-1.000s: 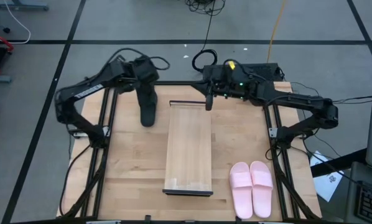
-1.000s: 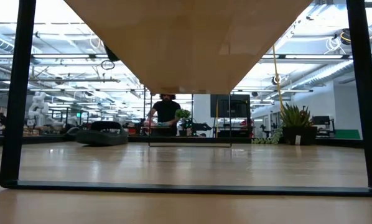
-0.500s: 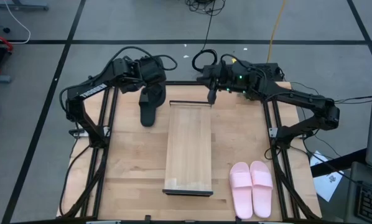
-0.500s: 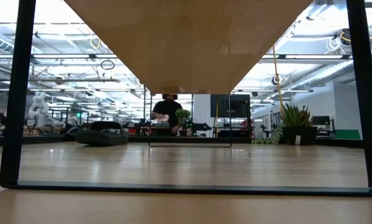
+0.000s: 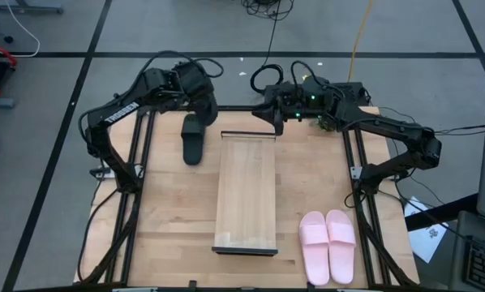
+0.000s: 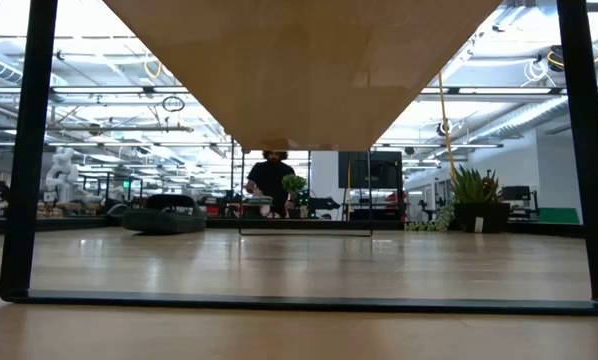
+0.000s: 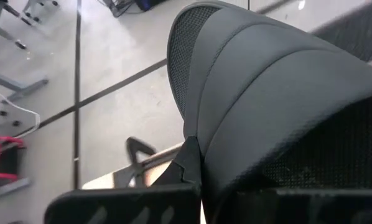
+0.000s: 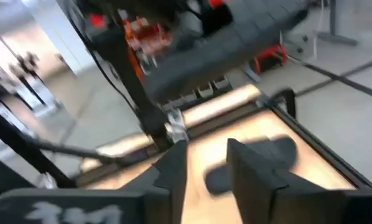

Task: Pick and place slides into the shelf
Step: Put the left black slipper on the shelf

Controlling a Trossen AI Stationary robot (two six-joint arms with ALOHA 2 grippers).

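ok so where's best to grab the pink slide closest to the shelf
Probably its wide strap, from straight above: the pink slide lies flat against its twin, so the raised strap is the easiest part for an end effector to pinch.

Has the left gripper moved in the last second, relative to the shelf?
Yes. In the high view the left gripper has swung toward the shelf's far end, carrying one black slide from the table's left.
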